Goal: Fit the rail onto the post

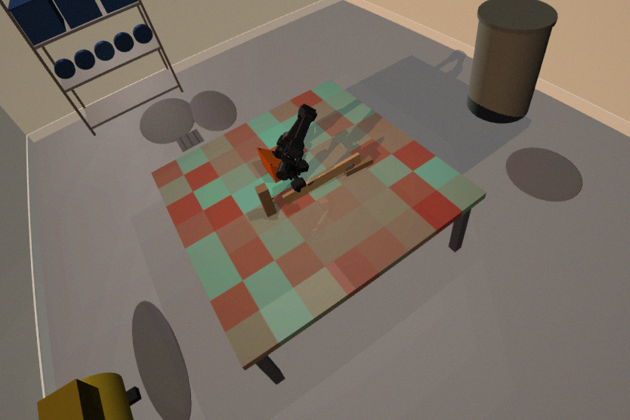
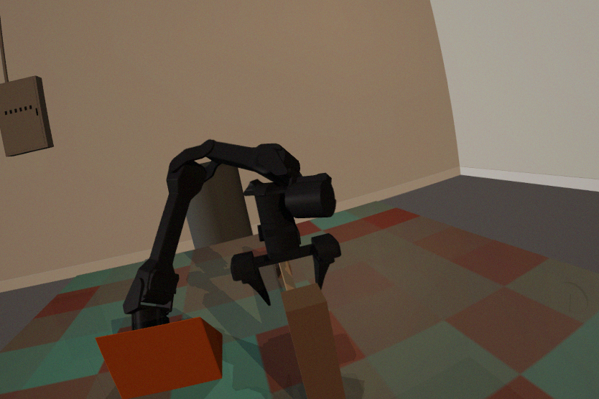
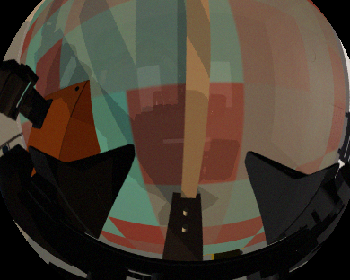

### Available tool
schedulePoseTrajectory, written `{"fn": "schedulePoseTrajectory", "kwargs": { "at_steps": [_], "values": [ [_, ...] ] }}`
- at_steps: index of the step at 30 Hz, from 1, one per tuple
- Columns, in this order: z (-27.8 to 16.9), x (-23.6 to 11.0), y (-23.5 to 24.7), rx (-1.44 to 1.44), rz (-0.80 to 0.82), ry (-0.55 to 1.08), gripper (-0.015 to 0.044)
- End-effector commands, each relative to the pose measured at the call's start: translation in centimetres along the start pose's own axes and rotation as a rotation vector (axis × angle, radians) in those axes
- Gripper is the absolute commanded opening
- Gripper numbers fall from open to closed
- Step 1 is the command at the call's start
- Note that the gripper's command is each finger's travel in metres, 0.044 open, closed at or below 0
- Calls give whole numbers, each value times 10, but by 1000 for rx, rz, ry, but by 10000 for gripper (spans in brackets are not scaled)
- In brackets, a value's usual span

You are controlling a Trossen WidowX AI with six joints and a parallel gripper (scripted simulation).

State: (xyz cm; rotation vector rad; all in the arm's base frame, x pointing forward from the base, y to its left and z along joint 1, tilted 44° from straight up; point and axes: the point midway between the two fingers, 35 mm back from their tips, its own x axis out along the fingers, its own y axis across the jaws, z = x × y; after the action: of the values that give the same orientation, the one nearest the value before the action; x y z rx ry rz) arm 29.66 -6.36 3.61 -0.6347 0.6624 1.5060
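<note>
The wooden rail (image 1: pixel 328 175) (image 2: pixel 286 274) (image 3: pixel 196 115) runs from the low footboard block (image 1: pixel 360 165) to just before the post (image 1: pixel 265 200) (image 2: pixel 314 334) (image 3: pixel 176 245). Its near end is low, with a small gap to the post; the far end is at the block, its seat in the bracket too small to judge. Two pegs (image 3: pixel 185 213) stick out of the post's face, bare in the wrist view. My gripper (image 2: pixel 294 296) (image 3: pixel 191 154) is open and empty, pointing down above the rail's near part, with one finger on either side of the rail's line. The holes in the rail's end are hidden.
An orange wedge-shaped block (image 1: pixel 270 165) (image 2: pixel 159 354) (image 3: pixel 56 124) stands by the arm's base, to one side of the rail and post. The patchwork table (image 1: pixel 315 291) carries everything. A large bin (image 1: pixel 507 67) and a shelf rack stand beyond the table.
</note>
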Motion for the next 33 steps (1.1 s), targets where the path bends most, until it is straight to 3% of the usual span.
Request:
{"fn": "schedulePoseTrajectory", "kwargs": {
  "at_steps": [1, 33],
  "values": [
    [0, 0, -2, -18, -4, -11, 440],
    [0, 51, -4, -18, -4, -12, 440]
  ]
}}
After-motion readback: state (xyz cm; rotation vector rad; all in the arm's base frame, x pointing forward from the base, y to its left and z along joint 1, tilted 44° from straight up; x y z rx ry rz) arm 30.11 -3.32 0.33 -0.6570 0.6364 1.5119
